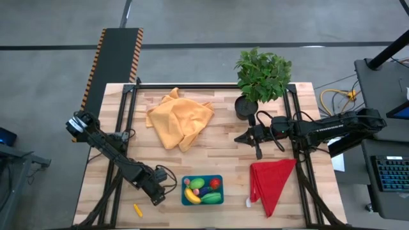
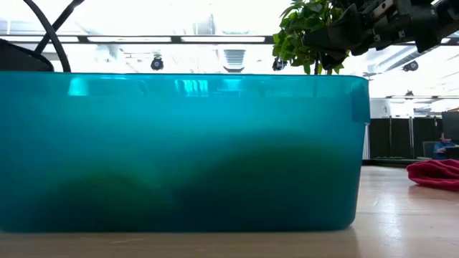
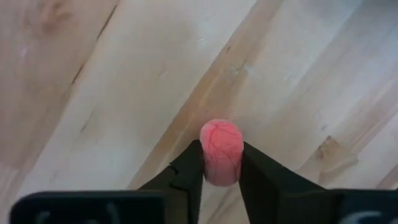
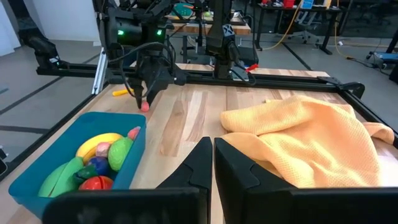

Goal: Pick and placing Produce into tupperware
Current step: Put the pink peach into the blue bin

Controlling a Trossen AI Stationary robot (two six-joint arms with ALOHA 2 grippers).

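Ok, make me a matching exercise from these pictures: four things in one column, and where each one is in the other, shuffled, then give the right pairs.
Things:
1. pink piece
2. yellow banana
3. red cloth
4. carrot

Places:
A. lying on the bare table, near the left arm
B. inside the tupperware
C. between the fingers of the left gripper
D. spread on the table, below the right gripper

Pairs: 1-C, 2-B, 3-D, 4-A
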